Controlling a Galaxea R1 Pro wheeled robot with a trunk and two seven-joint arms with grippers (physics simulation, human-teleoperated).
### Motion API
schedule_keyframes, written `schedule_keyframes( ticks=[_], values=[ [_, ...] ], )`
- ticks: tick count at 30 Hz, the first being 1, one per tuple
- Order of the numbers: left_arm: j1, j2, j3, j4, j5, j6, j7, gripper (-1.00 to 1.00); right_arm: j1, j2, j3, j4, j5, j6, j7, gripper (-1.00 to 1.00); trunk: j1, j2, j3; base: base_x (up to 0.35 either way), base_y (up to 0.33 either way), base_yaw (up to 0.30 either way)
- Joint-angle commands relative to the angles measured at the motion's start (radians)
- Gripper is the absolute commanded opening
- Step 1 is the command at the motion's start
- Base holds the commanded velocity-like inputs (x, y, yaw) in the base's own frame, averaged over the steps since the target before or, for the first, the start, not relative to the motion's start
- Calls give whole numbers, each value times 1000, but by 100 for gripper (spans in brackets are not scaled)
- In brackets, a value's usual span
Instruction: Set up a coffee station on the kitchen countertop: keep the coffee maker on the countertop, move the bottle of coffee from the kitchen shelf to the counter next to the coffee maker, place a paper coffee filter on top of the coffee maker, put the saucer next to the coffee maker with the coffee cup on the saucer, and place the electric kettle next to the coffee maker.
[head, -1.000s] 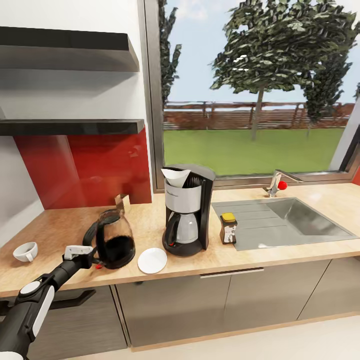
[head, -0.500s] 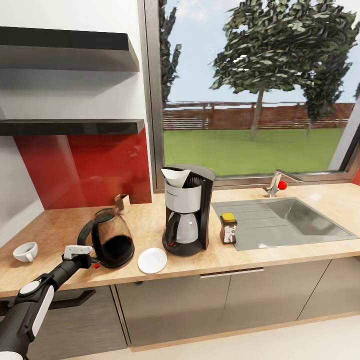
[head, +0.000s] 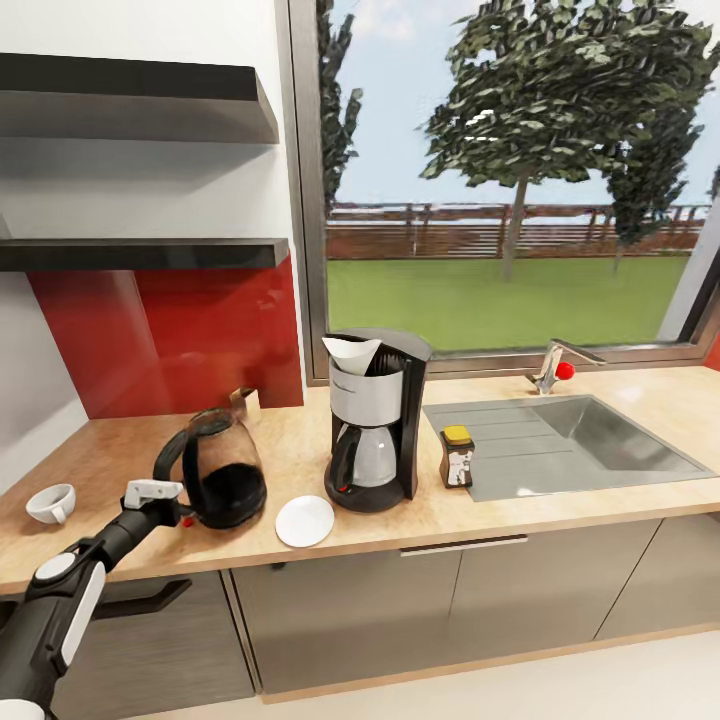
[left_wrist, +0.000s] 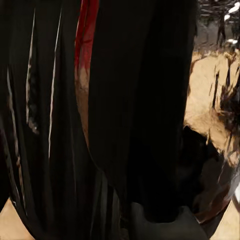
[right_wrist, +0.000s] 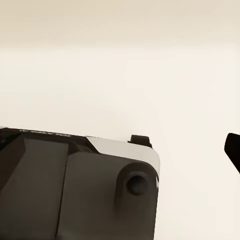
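We had the left gripper (head: 178, 508) at the black loop handle of the dark glass electric kettle (head: 222, 470), which was lifted just off the light wood countertop (head: 560, 500), tilted slightly toward the arm. The jaws were clamped on the handle, holding the kettle: from the head they were small and dark against it, and in the left wrist view the kettle (left_wrist: 140, 110) sat right ahead of the jaws as near-black glass with no readable finger gap. Beyond the jaws, past the kettle, lay the round white saucer (head: 305, 521), then the black-and-steel coffee maker (head: 375, 425) with the white paper filter (head: 352, 352) on top, and the yellow-capped coffee bottle (head: 457, 456) on its far side. The white coffee cup (head: 50, 502) sat behind the jaws, well apart, standing upright. For the kettle step we judged: keep it upright, set it near the maker, clear of the saucer. The right wrist view gave pale floor and robot housing; no read on those jaws.
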Motion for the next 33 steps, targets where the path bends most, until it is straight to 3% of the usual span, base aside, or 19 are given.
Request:
schedule_keyframes(
  ticks=[1, 8, 15, 25, 33],
  values=[
    [-1, 0, 2, -6, 6, 12, -6, -100, -1, 0, 9, 1, -11, -4, -2, 100, 1, -2, -2, 0, 0, 0],
    [-37, 1, 2, -84, 5, 118, 4, -100, -1, 0, 9, 1, -11, -4, -2, 100, 1, -2, -2, 0, 0, 0],
    [-51, -4, 0, -93, 0, 130, 64, -100, -1, 0, 9, 0, -11, -4, -2, 100, 1, -2, -2, 0, 0, 0],
    [-48, -6, 0, -87, -6, 131, 75, -100, -1, 0, 4, -2, -14, -20, -2, 100, 1, -2, -2, 10, 0, 0],
    [-50, -7, 0, -85, -6, 132, 86, -100, -1, -1, 1, -2, -15, -21, -2, 100, 1, -2, -2, 266, 0, -136]
  ],
)
